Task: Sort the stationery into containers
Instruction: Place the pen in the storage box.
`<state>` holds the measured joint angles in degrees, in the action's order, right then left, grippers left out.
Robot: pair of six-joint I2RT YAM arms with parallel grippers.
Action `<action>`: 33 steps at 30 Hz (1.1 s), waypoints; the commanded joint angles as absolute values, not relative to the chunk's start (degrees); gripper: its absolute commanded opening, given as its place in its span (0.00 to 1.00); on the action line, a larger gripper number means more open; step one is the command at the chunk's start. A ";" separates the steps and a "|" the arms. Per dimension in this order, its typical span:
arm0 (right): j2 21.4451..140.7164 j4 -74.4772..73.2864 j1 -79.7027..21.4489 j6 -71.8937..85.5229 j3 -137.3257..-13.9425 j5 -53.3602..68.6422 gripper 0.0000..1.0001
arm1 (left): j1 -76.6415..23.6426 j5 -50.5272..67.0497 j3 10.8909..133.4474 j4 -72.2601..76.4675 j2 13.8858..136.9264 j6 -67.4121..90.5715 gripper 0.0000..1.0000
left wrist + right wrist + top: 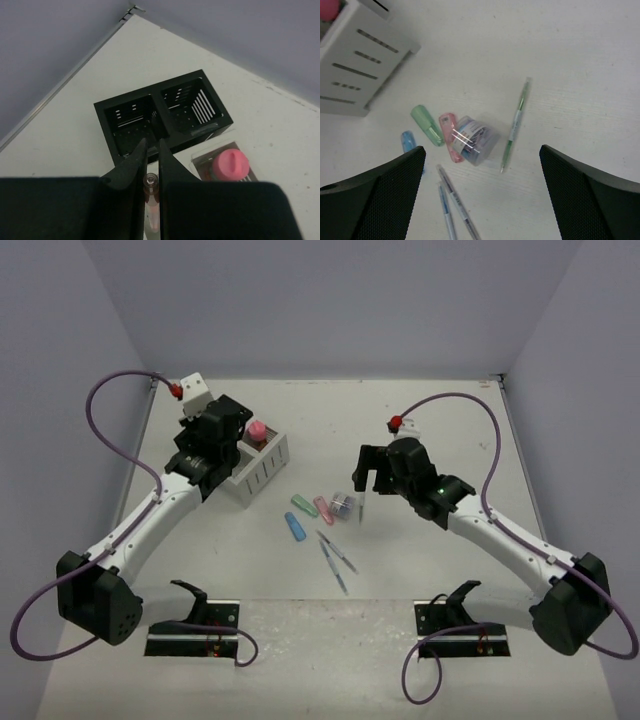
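left gripper (151,146) was pinched shut on translucent orange pen (151,200), over near edge of black slatted two-compartment box (105,127) | right gripper (481,150) hung wide open, empty | tip: centre pen over one compartment, keep upright, then release

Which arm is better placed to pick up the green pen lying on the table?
The right. The right gripper is open and hangs just above the green pen. The left gripper is shut on an orange pen at the black box, so it is busy.
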<state>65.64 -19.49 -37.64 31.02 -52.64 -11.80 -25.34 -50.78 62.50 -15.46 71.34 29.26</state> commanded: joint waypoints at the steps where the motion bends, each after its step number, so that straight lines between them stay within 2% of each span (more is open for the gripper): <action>1: 70.06 -20.05 -36.71 33.37 -54.49 -14.36 0.99 | -24.02 -54.32 59.93 -8.52 72.85 28.39 0.00; 11: 83.94 -20.37 -35.75 35.20 -60.41 -15.58 0.98 | -23.99 -51.84 55.04 -4.57 76.55 31.78 0.00; 12: 85.78 -21.10 -35.57 35.81 -61.45 -16.35 0.97 | -23.99 -51.56 54.81 -4.57 76.42 32.02 0.04; 13: 86.97 -21.47 -35.51 36.22 -62.11 -16.94 0.95 | -23.99 -51.50 54.76 -4.71 76.31 32.01 0.12; 14: 88.27 -22.10 -35.32 36.75 -62.79 -17.73 0.91 | -23.99 -51.28 54.87 -5.54 75.99 32.33 0.43; 15: 89.66 -22.81 -35.08 37.32 -63.51 -18.59 0.87 | -23.99 -50.99 55.01 -6.54 75.61 32.76 0.79; 16: 90.38 -23.01 -34.91 37.68 -63.79 -19.12 0.84 | -24.08 -50.09 55.10 -7.16 75.10 33.51 0.98; 19: 93.56 -23.62 -34.32 38.23 -64.31 -20.10 0.71 | -23.99 -47.37 55.51 -10.03 73.28 33.97 1.00; 20: 95.11 -23.93 -34.21 38.02 -65.04 -19.40 0.62 | -23.99 -46.42 56.40 -12.12 72.36 34.44 1.00; 21: 95.45 -24.20 -34.19 37.97 -65.56 -19.25 0.57 | -23.99 -45.40 56.95 -12.56 72.16 34.61 1.00; 24: 99.83 -25.30 -34.19 38.34 -66.90 -17.71 0.50 | -24.05 -40.04 58.09 -15.92 67.59 34.96 1.00; 28: 101.52 -25.17 -34.28 39.95 -65.72 -16.34 0.45 | -24.17 -33.69 58.05 -16.52 60.27 33.35 1.00; 33: 103.56 -23.43 -34.89 41.56 -62.03 -14.17 0.35 | -24.08 -28.22 61.18 -20.25 57.24 31.42 1.00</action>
